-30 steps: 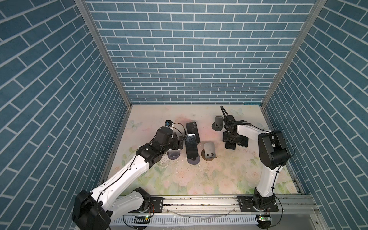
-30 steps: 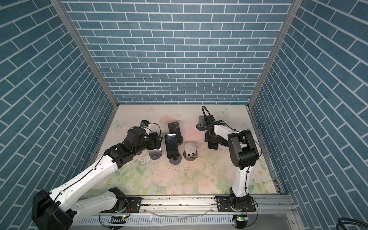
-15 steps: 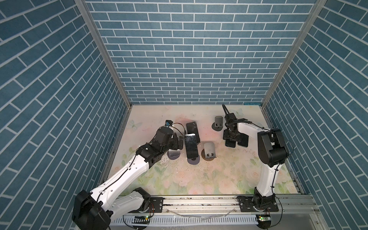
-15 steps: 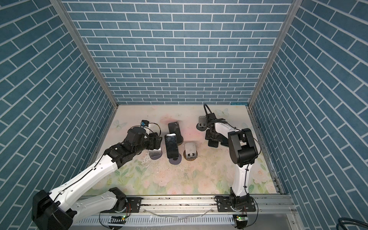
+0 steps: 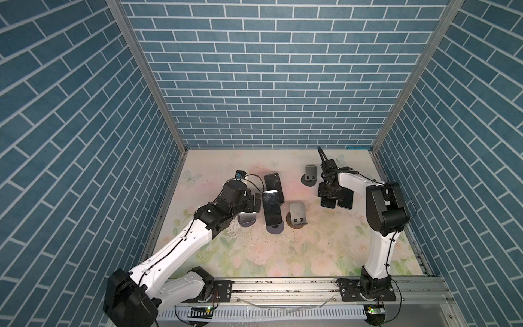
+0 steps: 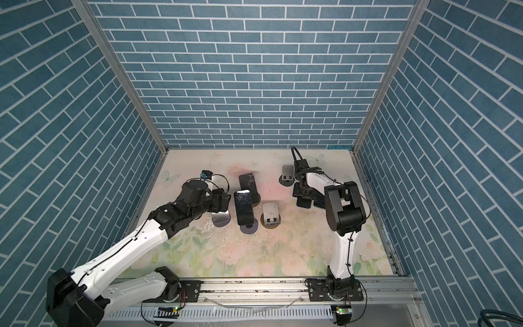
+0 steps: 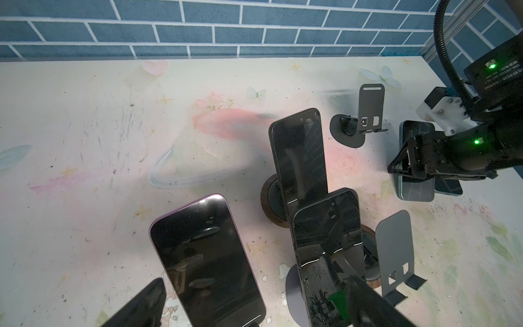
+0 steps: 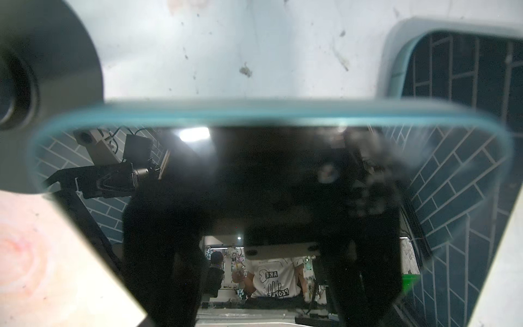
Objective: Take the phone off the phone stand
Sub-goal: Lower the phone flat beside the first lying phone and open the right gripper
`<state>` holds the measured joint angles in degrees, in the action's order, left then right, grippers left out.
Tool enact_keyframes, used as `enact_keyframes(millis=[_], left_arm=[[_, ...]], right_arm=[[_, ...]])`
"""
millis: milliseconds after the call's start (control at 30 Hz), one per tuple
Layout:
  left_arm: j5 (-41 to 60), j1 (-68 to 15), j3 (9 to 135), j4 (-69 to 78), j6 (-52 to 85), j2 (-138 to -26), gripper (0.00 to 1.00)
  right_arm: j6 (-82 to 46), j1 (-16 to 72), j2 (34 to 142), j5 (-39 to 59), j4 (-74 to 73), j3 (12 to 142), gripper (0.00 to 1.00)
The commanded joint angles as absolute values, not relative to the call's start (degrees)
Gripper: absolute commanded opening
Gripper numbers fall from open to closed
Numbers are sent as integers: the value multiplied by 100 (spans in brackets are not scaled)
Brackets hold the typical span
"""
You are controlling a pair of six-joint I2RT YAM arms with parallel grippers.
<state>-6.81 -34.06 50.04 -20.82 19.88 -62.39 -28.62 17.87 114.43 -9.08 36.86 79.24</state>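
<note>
Left wrist view shows the purple phone point(image 7: 206, 260) just ahead of the left fingers point(image 7: 141, 305), which are spread wide and empty. Its long axis leans along their reach, and the left arm is much nearer. In a top view the wrist hides most of it on its phone stand point(image 5: 246, 224). The right fingers point(image 7: 407, 158) sit over a teal phone point(image 8: 452, 184) tilted with one end off the counter point(image 7: 85, 141); I cannot tell whether they grip it.

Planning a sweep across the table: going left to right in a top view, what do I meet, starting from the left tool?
Left tool → front upright phone → empty light grey stand → empty dark stand at the back → tilted teal phone → phone lying flat.
</note>
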Motion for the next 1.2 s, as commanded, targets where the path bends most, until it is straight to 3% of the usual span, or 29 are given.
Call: enact_keyframes(millis=[0,767,1167], left_arm=[[-711,-3435,5111,-2092,1963,-6275,100],[-671,-3434,5141,-2122,1986,-6283,100],[-601,-3430,5174,-2101,2080,-6305,100]], right_arm=[[-2830,1731,11638,-1046,3993,8051,76],[-2826,1731,11446,-986,3968,7972,81],[-2642,1938,10265,-1352,3872,7615,84]])
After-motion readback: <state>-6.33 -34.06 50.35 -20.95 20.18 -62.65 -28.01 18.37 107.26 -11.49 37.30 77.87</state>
